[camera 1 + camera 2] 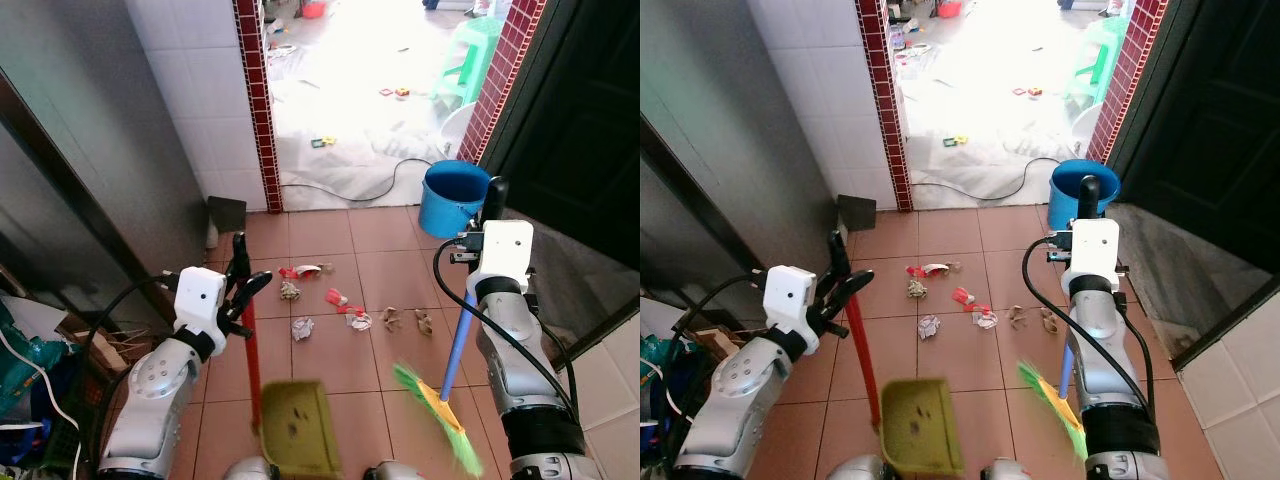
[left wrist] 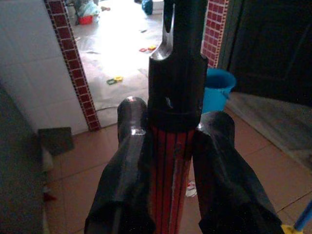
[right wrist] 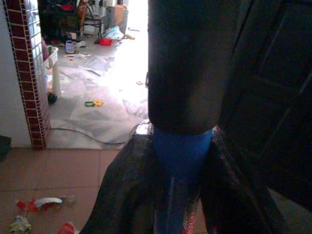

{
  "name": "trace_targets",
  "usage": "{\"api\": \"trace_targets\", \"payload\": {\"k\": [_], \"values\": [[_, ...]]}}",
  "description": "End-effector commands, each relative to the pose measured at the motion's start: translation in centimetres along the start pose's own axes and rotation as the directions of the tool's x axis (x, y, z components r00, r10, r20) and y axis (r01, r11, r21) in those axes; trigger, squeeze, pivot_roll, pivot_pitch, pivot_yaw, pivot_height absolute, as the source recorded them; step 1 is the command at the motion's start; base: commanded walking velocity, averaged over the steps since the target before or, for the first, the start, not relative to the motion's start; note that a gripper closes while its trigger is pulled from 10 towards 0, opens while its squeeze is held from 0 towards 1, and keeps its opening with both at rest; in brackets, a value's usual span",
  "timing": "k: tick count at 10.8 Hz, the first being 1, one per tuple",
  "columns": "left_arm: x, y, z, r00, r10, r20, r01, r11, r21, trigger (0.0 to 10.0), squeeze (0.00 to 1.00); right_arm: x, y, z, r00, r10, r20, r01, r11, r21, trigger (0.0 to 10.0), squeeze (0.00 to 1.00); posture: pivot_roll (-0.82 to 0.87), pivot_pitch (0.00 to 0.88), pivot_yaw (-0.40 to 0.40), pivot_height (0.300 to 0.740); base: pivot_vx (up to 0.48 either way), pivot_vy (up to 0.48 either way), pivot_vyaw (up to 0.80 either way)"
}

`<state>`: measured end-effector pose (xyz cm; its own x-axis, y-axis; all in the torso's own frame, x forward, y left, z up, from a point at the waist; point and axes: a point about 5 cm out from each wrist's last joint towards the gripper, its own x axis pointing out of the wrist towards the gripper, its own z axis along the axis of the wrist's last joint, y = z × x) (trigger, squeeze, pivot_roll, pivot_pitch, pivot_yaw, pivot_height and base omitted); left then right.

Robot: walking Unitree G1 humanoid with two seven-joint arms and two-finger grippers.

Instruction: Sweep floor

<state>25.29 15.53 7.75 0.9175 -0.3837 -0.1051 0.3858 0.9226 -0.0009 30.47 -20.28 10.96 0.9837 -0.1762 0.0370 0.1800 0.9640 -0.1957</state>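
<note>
My left gripper (image 1: 243,287) is shut on the red handle (image 1: 250,350) of an olive-green dustpan (image 1: 296,428), whose pan rests on the tiles near my feet. In the left wrist view the fingers (image 2: 126,161) clamp the red handle (image 2: 168,180) below its black cap. My right gripper (image 1: 491,205) is shut on the blue handle (image 1: 456,345) of a broom with green bristles (image 1: 435,415) low on the floor to the right of the pan. Scraps of crumpled paper and red wrappers (image 1: 335,305) lie scattered on the terracotta tiles ahead of both tools.
A blue bucket (image 1: 452,196) stands at the doorway's right, by a red-tiled pillar (image 1: 258,100). A dark flat piece (image 1: 226,213) leans at the white wall's foot. A black cable (image 1: 350,190) crosses the threshold. A dark door (image 1: 580,130) is to the right; clutter (image 1: 30,370) at left.
</note>
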Motion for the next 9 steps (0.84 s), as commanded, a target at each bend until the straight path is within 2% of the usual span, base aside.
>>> {"api": "trace_targets", "payload": {"k": [1,3,4,6,8,9], "values": [[0.3,0.2,1.8,0.996,0.004,0.084,-0.005,1.000,0.009,10.0,0.00,0.8,0.1,1.6,0.998,-0.001,0.063,0.000,1.000,0.014,10.0,0.00,-0.03,0.000,0.049,0.740,0.371,0.000,-0.80],[0.2,0.1,1.7,0.997,0.010,0.083,-0.010,1.000,-0.001,10.0,0.00,1.3,0.3,2.9,0.994,0.014,0.105,-0.014,1.000,-0.001,10.0,0.00,-0.03,0.000,0.051,0.740,0.442,0.000,-0.68],[0.4,-0.3,1.7,0.996,0.002,0.086,-0.002,1.000,-0.006,10.0,0.00,1.5,0.5,3.8,0.991,0.026,0.129,-0.030,0.999,0.029,10.0,0.00,-0.04,0.000,0.056,0.740,0.454,0.000,0.00],[1.0,-0.8,2.1,0.995,-0.023,0.100,0.024,1.000,-0.010,10.0,0.00,1.6,1.0,6.0,0.976,0.059,0.211,-0.066,0.997,0.029,10.0,0.00,-0.05,0.000,0.063,0.740,0.465,0.000,0.00],[1.2,-0.9,2.4,0.994,-0.022,0.110,0.024,1.000,-0.014,10.0,0.00,1.4,1.7,7.6,0.951,0.105,0.291,-0.098,0.994,-0.041,10.0,0.00,-0.05,0.000,0.061,0.740,0.480,0.000,0.00],[1.2,-0.8,2.4,0.994,-0.012,0.111,0.014,1.000,-0.016,10.0,0.00,1.5,1.7,7.5,0.952,0.104,0.286,-0.097,0.995,-0.038,10.0,0.00,-0.05,0.000,0.057,0.740,0.480,0.000,0.00]]}}
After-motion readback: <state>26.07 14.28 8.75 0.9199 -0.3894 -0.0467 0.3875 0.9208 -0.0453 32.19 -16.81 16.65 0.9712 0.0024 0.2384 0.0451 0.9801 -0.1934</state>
